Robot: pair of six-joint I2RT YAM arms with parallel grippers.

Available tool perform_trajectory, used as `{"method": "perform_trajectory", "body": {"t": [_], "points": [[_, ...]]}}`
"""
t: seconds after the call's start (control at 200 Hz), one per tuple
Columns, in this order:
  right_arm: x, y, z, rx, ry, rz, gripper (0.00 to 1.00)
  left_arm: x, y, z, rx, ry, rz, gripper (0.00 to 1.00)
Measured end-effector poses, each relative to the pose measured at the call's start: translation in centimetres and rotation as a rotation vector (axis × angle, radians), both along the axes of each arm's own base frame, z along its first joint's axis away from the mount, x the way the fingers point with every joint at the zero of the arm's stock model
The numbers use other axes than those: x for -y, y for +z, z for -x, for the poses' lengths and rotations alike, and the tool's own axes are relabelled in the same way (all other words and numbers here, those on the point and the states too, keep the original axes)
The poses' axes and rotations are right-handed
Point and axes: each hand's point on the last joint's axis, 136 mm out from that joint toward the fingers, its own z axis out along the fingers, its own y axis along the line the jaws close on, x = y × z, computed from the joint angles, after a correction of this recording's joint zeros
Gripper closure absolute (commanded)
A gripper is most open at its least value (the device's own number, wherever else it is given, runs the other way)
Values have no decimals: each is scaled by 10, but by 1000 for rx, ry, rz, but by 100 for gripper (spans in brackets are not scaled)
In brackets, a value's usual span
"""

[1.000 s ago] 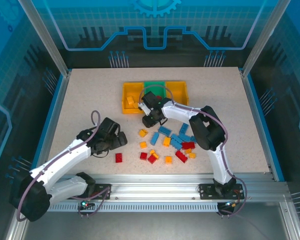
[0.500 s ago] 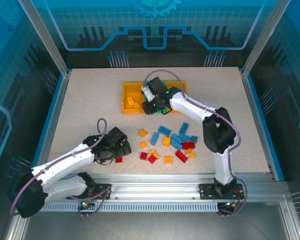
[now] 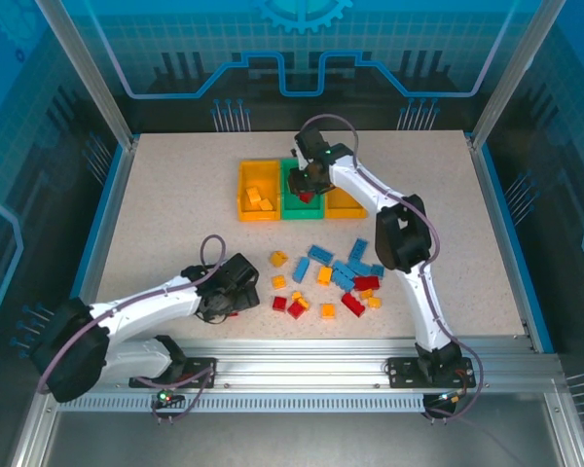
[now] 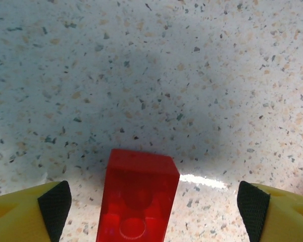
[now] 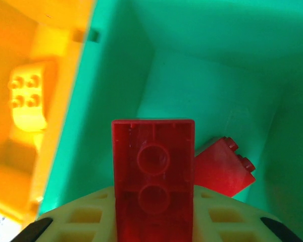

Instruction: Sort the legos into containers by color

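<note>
A red lego (image 4: 139, 196) lies on the speckled table between the fingers of my left gripper (image 4: 152, 206), which stands open around it with gaps on both sides. My left gripper (image 3: 236, 298) is low at the table's near left, left of the pile. My right gripper (image 5: 154, 229) is shut on another red lego (image 5: 152, 176) and holds it over the green container (image 5: 202, 60). One red lego (image 5: 223, 169) lies in that container. In the top view my right gripper (image 3: 308, 187) hangs over the green container (image 3: 294, 206).
A yellow container (image 3: 257, 190) with yellow legos (image 5: 26, 96) stands left of the green one, and another yellow container (image 3: 348, 202) stands right of it. A loose pile of blue, red and orange-yellow legos (image 3: 331, 277) covers the table's middle right.
My right arm has carried its red lego from just in front of the green container to over it. My left gripper has come down around the lone red lego and narrowed a little.
</note>
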Motion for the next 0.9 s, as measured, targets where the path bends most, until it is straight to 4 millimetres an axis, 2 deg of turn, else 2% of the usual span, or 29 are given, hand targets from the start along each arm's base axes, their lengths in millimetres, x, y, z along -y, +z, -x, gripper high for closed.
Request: {"method": "perform_trajectory", "body": {"t": [0.075, 0.125, 0.165, 0.28, 0.44, 0.635, 0.76, 0.9], "points": [[2, -8, 0, -27, -17, 8, 54, 1, -5, -1, -9, 1, -7, 21], [3, -10, 2, -38, -24, 11, 44, 2, -8, -2, -13, 0, -10, 25], [4, -10, 3, -44, -31, 15, 41, 3, -9, -3, -14, -2, -12, 28], [5, 7, 5, -25, -35, 0, 33, 4, -12, -4, -16, 3, -13, 40], [14, 27, 30, -28, -22, -16, 29, 2, -14, -5, -13, -3, -29, 55], [28, 74, 62, 36, -15, -67, 26, 1, -12, -8, -8, -21, -47, 65], [47, 96, 90, 80, -24, -75, 24, 19, 8, -29, 46, -50, -17, 66], [77, 93, 122, 94, -55, -45, 24, 50, 55, -73, 173, -99, 46, 66]]}}
